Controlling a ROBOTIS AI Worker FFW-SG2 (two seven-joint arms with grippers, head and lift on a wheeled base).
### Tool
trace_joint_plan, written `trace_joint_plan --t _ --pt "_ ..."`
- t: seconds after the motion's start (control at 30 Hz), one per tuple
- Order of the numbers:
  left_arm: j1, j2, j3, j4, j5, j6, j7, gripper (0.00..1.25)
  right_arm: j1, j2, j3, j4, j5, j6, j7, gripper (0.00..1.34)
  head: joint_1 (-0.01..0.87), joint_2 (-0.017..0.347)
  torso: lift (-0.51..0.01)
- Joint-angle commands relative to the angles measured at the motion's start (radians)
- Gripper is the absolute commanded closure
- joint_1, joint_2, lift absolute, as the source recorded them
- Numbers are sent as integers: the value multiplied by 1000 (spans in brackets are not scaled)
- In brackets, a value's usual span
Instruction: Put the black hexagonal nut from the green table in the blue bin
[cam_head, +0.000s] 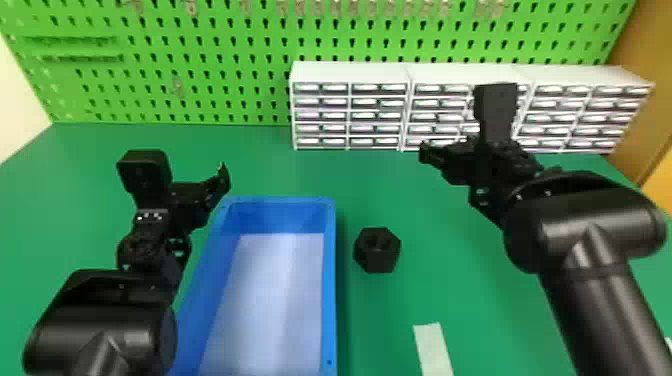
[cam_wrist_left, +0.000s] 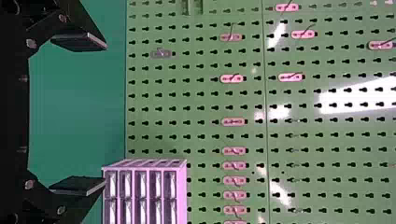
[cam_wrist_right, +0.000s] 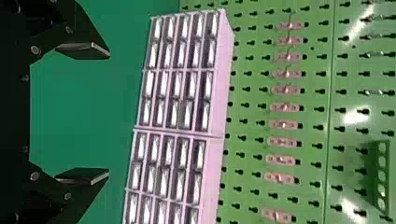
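Note:
The black hexagonal nut (cam_head: 377, 250) lies on the green table (cam_head: 260, 172), just right of the blue bin (cam_head: 330, 280), not touching it. The bin's pale floor bears nothing. My left gripper (cam_head: 220, 182) is over the bin's far left corner; in the left wrist view the left gripper (cam_wrist_left: 78, 114) stands open with nothing between its fingers. My right gripper (cam_head: 430, 152) is beyond the nut and to its right, before the drawer cabinets. In the right wrist view the right gripper (cam_wrist_right: 83, 113) is also open, its fingers wide apart and holding nothing.
White drawer cabinets (cam_head: 350, 72) line the table's back, from the middle to the right. Behind them rises a green pegboard (cam_head: 200, 30) with small hooks. A pale strip (cam_head: 433, 350) lies on the table near the front, right of the bin.

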Motion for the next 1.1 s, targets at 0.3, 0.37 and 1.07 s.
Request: trace_joint_plan --t 0.3,0.37,1.07 --pt "-1 0 2 0 0 0 0 248 -127 -36 138 22 -86 244 0 378 686 51 -96" --pt "-1 1 2 0 0 0 0 248 -144 -36 147 38 -103 277 2 378 686 51 -96" --pt "-3 1 5 0 -2 0 0 248 -323 -15 319 281 -106 495 69 380 686 51 -96"
